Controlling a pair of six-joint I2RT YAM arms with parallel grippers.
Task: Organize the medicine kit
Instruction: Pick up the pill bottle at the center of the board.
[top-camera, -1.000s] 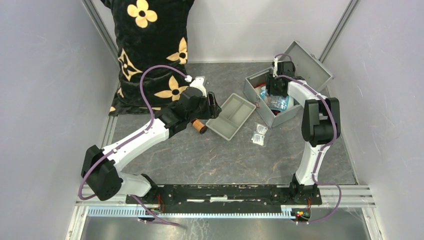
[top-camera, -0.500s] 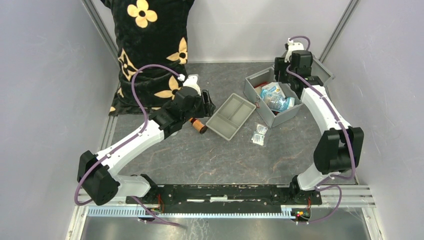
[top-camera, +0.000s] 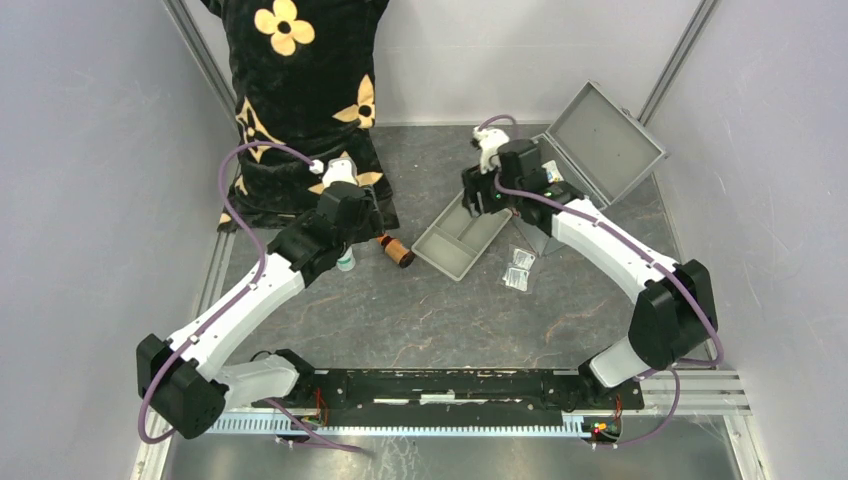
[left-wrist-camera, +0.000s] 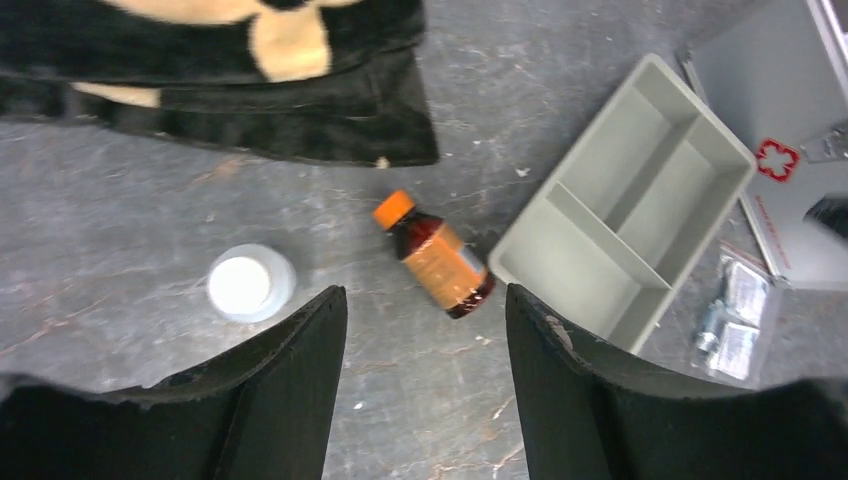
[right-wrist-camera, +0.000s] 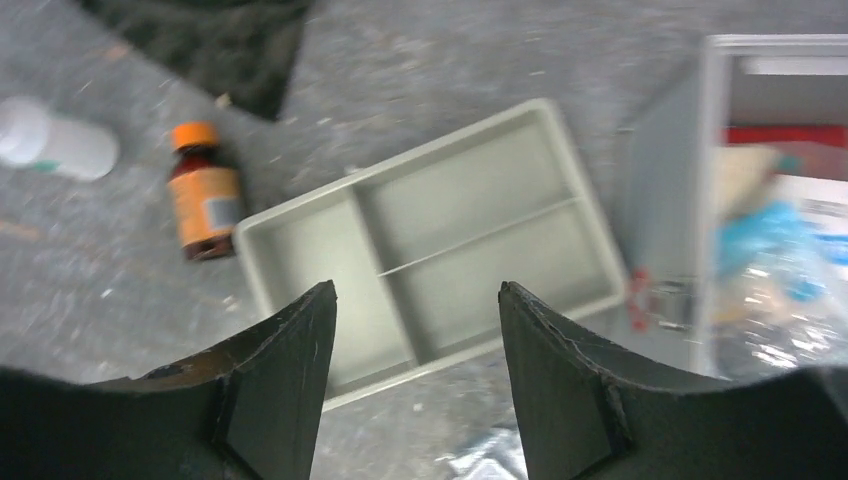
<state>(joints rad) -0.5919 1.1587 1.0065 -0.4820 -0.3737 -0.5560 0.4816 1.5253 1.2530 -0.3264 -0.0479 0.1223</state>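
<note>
Bottles first, by my reckoning. The amber bottle (left-wrist-camera: 435, 255) lies on its side on the table, just beside the tray (left-wrist-camera: 625, 200) at the tray's 9 o'clock, and the white bottle (left-wrist-camera: 245, 283) stands upright at the amber one's 9 o'clock, near the hem of the cloth (left-wrist-camera: 250, 100). My left gripper (left-wrist-camera: 425, 300) hangs above the amber bottle with jaws wide and nothing between them. I judge it is passing leftward, away from the amber bottle toward the white one.

My right gripper (right-wrist-camera: 417, 292) hovers over the tray, jaws wide too and empty. From there I see all three of the tray's compartments bare, so it sits outside the box (right-wrist-camera: 660, 200) waiting to be filled or dropped back in. The box is at the tray's 3 o'clock, its lid (top-camera: 605, 140) thrown back toward 1 o'clock, with blue-wrapped supplies (right-wrist-camera: 770, 240) already inside. Two packets (top-camera: 518, 270) lie loose on the table at the tray's 4 o'clock.

Loose pieces remain outside the kit — I take the job as partway done.
</note>
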